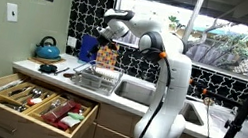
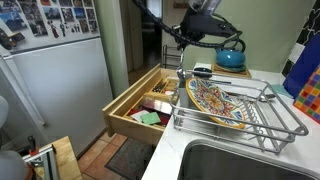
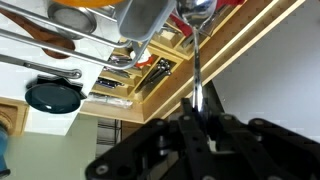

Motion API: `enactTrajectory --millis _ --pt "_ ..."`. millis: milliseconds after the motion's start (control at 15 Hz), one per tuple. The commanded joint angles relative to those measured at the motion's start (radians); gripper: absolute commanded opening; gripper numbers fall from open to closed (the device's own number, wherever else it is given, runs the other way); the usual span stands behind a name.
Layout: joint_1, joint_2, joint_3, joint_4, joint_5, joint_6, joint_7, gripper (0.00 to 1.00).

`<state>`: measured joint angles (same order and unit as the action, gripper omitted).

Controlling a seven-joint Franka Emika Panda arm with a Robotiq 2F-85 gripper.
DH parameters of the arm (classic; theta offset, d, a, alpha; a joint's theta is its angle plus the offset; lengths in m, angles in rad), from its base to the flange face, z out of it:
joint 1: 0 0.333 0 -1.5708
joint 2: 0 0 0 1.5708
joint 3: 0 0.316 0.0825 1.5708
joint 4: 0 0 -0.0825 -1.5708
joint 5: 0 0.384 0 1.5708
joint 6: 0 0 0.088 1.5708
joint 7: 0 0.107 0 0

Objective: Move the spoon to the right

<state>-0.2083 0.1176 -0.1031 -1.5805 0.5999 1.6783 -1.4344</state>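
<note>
My gripper (image 3: 198, 100) is shut on the thin handle of a metal spoon (image 3: 196, 45). The spoon's bowl points away from the wrist camera, at the top edge of the wrist view. In both exterior views the gripper (image 1: 109, 44) (image 2: 183, 42) hangs in the air above the drawer-side end of the dish rack. The spoon (image 2: 181, 58) shows as a thin sliver below the fingers. In the wider kitchen view the spoon is too small to make out.
An open wooden drawer (image 1: 16, 107) (image 2: 128, 100) holds several utensils in compartments. A wire dish rack (image 1: 97, 79) (image 2: 285, 125) with a patterned plate (image 2: 212, 100) stands on the counter beside the sink (image 1: 194, 112) (image 2: 240, 162). A teal kettle (image 1: 48, 48) (image 2: 232, 58) sits behind.
</note>
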Motion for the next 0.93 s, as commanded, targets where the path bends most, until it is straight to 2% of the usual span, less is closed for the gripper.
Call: enactTrajectory --millis 0,533,867 --pt "-0.015 -0.018 -0.018 -0.034 0.015 -0.058 -0.094 0.1" --pt "-0.035 -0.01 -0.04 -0.053 0.036 -0.113 -0.275 0.1" --pt "-0.032 0.0 -0.044 -0.061 0.036 -0.121 -0.318 0.11"
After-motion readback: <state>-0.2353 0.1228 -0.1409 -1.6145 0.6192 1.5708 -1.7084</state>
